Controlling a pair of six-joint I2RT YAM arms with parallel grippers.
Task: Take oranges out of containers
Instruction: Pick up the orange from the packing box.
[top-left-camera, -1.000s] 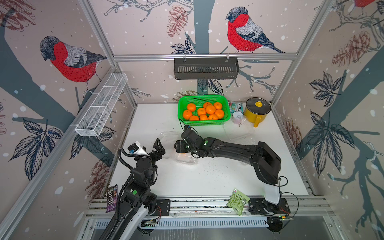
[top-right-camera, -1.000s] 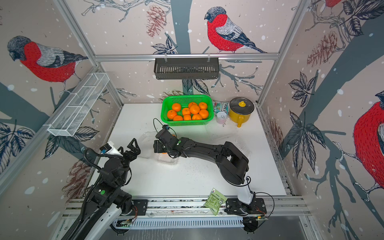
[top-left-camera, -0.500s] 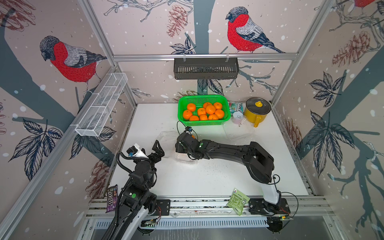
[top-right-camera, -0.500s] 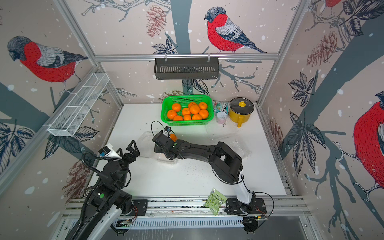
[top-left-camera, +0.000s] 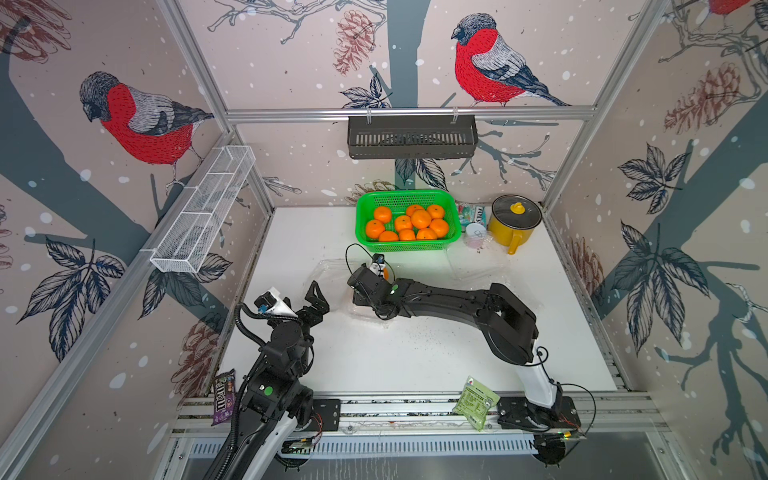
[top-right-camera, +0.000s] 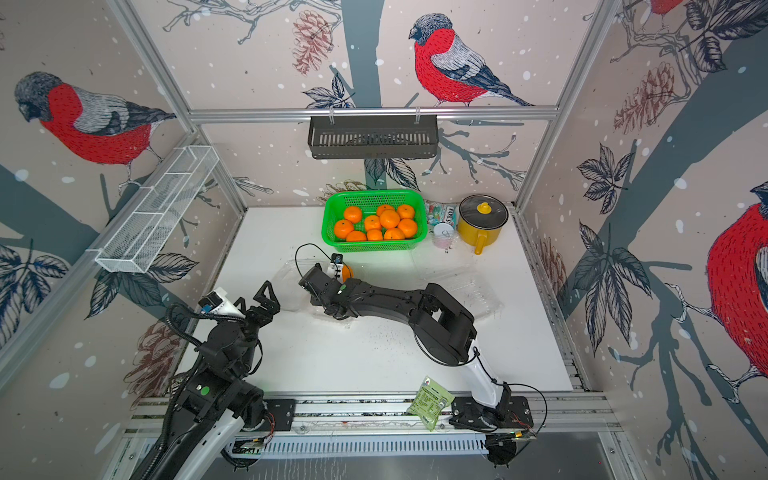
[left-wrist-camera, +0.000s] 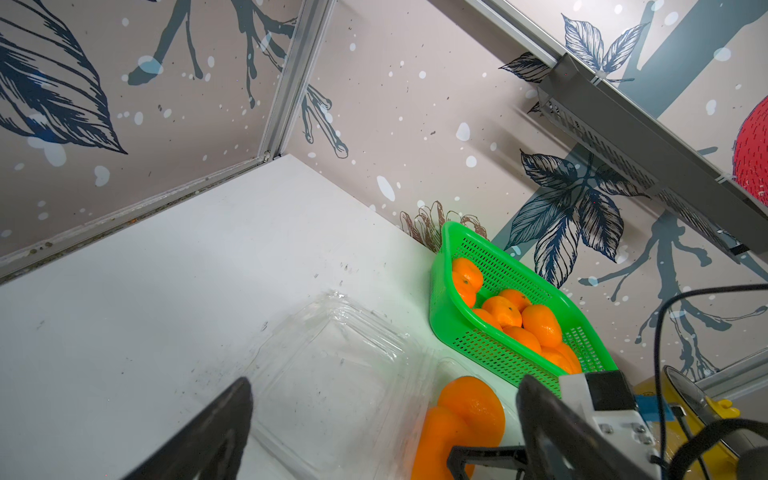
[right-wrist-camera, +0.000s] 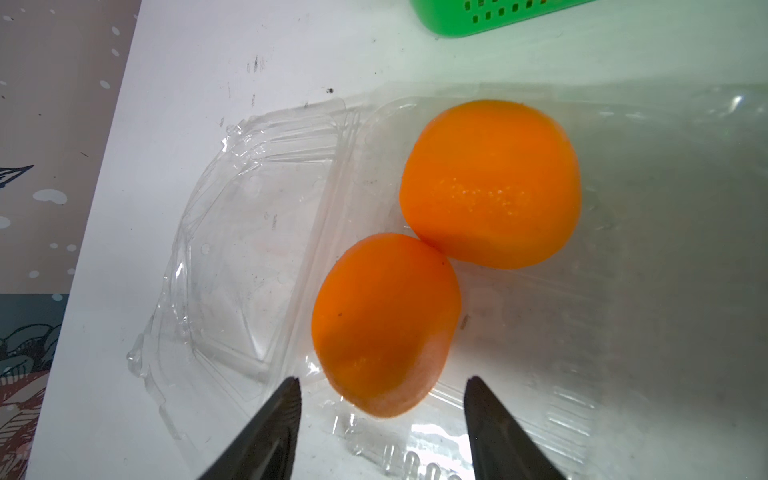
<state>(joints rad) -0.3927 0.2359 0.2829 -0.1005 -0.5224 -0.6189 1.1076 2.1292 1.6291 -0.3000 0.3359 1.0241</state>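
right jaws apart, flanking the nearer orange (right-wrist-camera: 386, 324) — long axis pointing between them — left jaws spread wide.

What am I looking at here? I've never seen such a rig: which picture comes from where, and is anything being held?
Two robot arms work at a white table. Two pictures look down from overhead; the other two come from a camera on each arm's wrist. On the table are a green basket holding oranges, a yellow pot and an opened clear container. The container holds two more: the nearer orange and the farther orange. The right hand is open, with a finger on either side of the nearer orange, not gripping. The left hand hangs beside the container, open and empty.
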